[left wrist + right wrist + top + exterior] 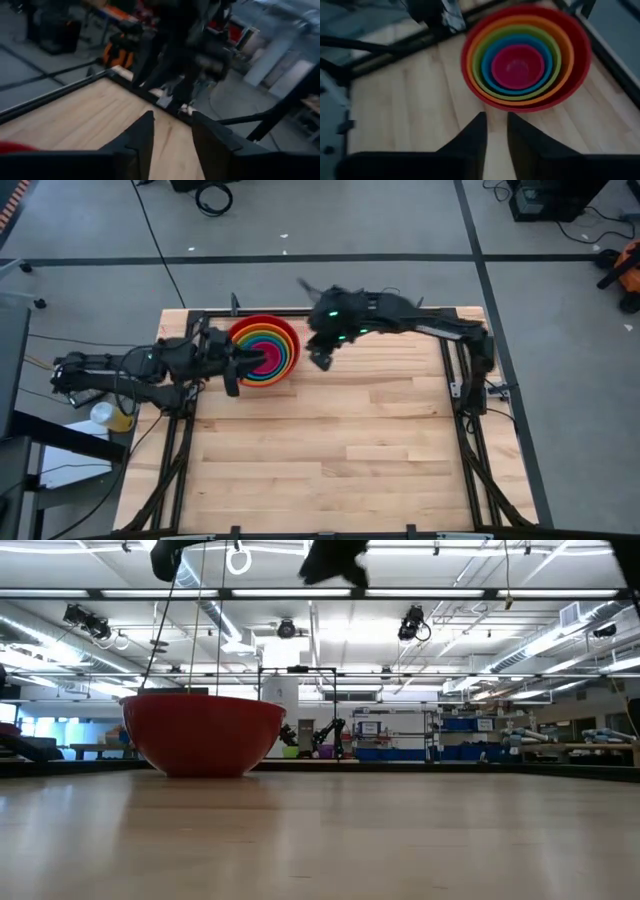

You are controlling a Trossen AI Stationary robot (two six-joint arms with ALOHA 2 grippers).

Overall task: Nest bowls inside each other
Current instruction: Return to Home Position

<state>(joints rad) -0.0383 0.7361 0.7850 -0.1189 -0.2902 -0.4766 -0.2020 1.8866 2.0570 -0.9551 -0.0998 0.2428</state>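
Note:
The bowls (526, 55) stand nested in one stack at the table's far left: red outermost, then orange, green and blue, with the pink one in the middle. The red bowl (203, 735) rests on its base on the wood. My left gripper (172, 135) hovers level over the stack's left side (250, 362), open, with nothing between its fingers. My right gripper (496, 135) hangs raised to the right of the stack (320, 356), slanting down toward it. Its fingers stand a narrow gap apart and hold nothing.
The black frame rail (400, 310) runs along the table's far edge just behind the stack. Bare wood (340, 450) stretches across the middle and near side of the table. Both arms show dark at the top of the low view (335, 560).

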